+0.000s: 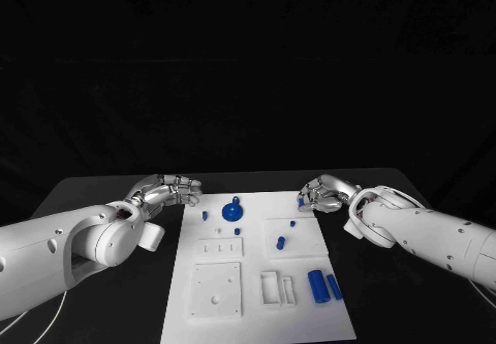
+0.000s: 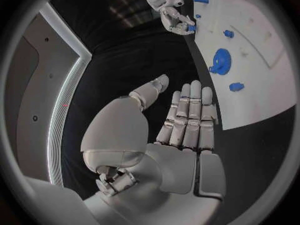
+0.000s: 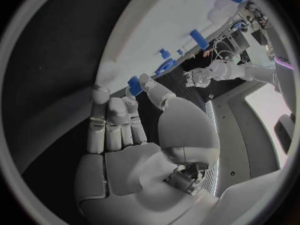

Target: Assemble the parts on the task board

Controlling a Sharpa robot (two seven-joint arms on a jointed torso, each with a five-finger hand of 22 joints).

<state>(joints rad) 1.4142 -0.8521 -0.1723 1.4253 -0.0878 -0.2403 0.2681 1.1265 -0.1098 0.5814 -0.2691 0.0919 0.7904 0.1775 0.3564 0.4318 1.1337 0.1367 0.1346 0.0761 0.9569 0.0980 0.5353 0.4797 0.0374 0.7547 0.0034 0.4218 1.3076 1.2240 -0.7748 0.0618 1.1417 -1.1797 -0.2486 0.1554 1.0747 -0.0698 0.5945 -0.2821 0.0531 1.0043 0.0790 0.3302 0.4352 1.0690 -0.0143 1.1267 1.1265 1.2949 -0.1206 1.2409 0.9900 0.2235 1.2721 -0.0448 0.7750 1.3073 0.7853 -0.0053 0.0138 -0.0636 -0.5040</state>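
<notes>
- The task board [image 1: 259,287], a white rectangular plate, is being shown lying in the middle of the black table [image 1: 93,193], its long side running away from the robot.
- Raised white blocks and shallow recesses are being seen on the board's near half: a square block with holes at the near left, and a slotted frame [image 1: 277,287] beside it.
- Two blue cylinders [image 1: 323,285] are being seen lying side by side at the board's near right, just beside the frame.
- A blue round gear-like part [image 1: 234,211] is being seen on the far half of the board, with small blue pegs [image 1: 280,242] scattered near it.
- The left hand [image 1: 170,190] is being held just off the board's far left corner; in the left wrist view its fingers [image 2: 187,117] are being kept straight and together, the thumb apart, with nothing in them.
- The right hand [image 1: 322,195] is being held at the board's far right edge, fingers curled; a small blue part [image 3: 134,85] is being pinched at the fingertips in the right wrist view.
</notes>
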